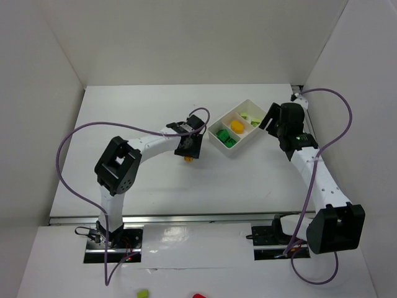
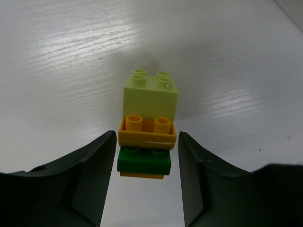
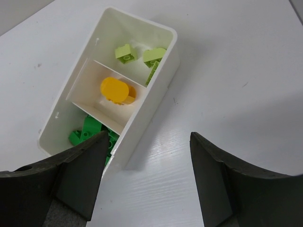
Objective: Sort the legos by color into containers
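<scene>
Left claw (image 2: 147,142) hung spread astride the stacked legos (image 2: 144,163); closing squarely would likely spare the pale-green brick (image 2: 150,94) just beyond. Right claw (image 3: 147,142) hung spread beside the tray (image 3: 163,71).

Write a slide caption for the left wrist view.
Open left gripper flanks an orange-and-green brick stack, lime brick just beyond, on the white table.

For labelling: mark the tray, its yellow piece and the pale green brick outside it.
tray (image 3: 142,120), right wrist view, long outer wall.
yellow piece (image 3: 115,89), right wrist view, rounded top.
pale green brick (image 2: 150,101), left wrist view, front face.
</scene>
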### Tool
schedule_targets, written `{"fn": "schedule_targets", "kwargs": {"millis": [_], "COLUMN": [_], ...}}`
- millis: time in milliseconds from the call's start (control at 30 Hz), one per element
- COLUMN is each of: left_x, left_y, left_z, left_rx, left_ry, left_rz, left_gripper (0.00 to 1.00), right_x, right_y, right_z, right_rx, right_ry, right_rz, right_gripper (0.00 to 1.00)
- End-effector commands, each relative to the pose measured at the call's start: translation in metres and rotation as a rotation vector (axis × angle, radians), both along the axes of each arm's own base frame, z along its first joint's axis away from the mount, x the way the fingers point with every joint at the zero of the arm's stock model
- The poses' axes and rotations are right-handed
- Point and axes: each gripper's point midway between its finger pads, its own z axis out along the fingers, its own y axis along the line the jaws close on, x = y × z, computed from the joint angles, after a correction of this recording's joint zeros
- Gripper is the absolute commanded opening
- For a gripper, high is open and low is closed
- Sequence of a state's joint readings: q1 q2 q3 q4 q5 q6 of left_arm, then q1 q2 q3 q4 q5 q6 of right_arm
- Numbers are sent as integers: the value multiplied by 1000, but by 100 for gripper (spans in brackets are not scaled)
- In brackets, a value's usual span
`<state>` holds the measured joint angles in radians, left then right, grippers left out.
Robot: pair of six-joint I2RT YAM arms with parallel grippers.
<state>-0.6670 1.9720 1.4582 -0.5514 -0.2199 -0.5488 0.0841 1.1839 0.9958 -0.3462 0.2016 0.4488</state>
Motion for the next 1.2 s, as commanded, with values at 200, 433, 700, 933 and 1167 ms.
{"fn": "schedule_targets", "kwargs": {"millis": [200, 433, 700, 933, 1167], "left_x": [8, -22, -74, -87, -95], "left_y": [-2, -5, -8, -11, -10], "left_z": [33, 142, 218, 232, 243], "left_rx": [-15, -463, -923, -1032, -1049], "left_ry": [-60, -139, -95, -84, -108], "left_rz": [-105, -436, -761, -855, -886], "left_gripper": [4, 0, 0, 0, 0], "right_x": [4, -22, -65, -78, -59], "right_y": [35, 133, 194, 241, 265], "right_z": [22, 80, 108, 110, 103], "right_rx": [57, 219, 327, 278, 303], "right_ry": [-19, -172, -240, -232, -217], "right_rz": [216, 876, 1302, 1426, 1460], "right_gripper": [76, 79, 83, 86, 87]}}
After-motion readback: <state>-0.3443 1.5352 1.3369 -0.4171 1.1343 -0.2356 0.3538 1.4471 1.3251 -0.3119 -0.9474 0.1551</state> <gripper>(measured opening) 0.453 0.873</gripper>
